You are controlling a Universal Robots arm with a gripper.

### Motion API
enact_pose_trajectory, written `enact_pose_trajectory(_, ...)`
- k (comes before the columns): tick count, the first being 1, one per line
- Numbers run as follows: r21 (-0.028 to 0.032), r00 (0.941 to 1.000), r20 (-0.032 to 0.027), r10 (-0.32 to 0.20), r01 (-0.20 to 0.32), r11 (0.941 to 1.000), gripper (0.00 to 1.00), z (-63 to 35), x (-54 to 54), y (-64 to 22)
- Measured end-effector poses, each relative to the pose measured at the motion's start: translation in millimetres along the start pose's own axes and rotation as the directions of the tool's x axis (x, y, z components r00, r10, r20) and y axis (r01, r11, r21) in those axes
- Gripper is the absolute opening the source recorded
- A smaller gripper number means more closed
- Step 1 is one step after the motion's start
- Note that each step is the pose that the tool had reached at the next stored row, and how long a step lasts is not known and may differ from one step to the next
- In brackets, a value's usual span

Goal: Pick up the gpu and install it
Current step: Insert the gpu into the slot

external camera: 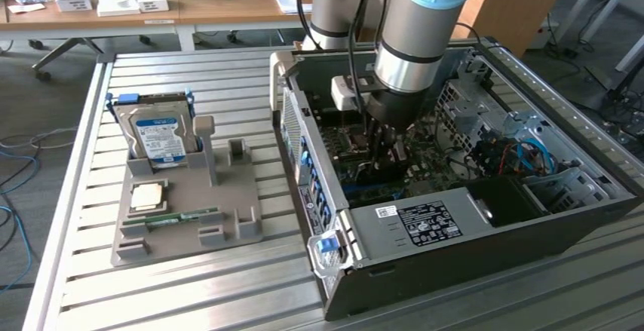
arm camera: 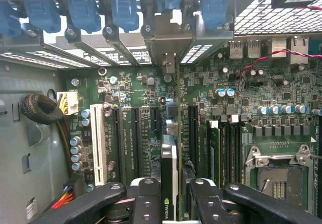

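Inside the open computer case (external camera: 523, 229), my gripper (external camera: 388, 141) reaches down over the motherboard (arm camera: 136, 93). In the wrist view the gripper (arm camera: 173, 200) is shut on the gpu (arm camera: 170, 166), which I see edge-on: a thin card with a dark face held between the two black fingers (arm camera: 146, 201). The card stands upright in line with the long black expansion slots (arm camera: 135, 138). Its silvery end bracket (arm camera: 168, 38) lies against the rear slot openings of the case. Whether the card's edge sits in a slot is hidden.
On the slatted table a grey holder (external camera: 226, 225) carries a silver hard drive (external camera: 161, 141), a processor chip (external camera: 148, 195) and a green memory stick (external camera: 186, 216). Blue slot latches (arm camera: 83, 10), a cable bundle (arm camera: 43, 109), the processor socket (arm camera: 276, 178) and the power supply (external camera: 427, 224) crowd the case.
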State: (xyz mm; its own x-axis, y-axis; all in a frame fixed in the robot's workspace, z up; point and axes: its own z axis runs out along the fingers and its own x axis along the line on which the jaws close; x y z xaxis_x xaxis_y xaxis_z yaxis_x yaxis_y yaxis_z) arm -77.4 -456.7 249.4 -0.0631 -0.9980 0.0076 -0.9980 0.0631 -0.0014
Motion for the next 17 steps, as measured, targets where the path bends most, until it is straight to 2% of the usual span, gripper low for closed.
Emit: enact_pose_trajectory(17, -0.0001, 1.0000, -0.0002, 0.000, 0.000, 1.0000, 0.27, 1.1, 0.3, 3.1)
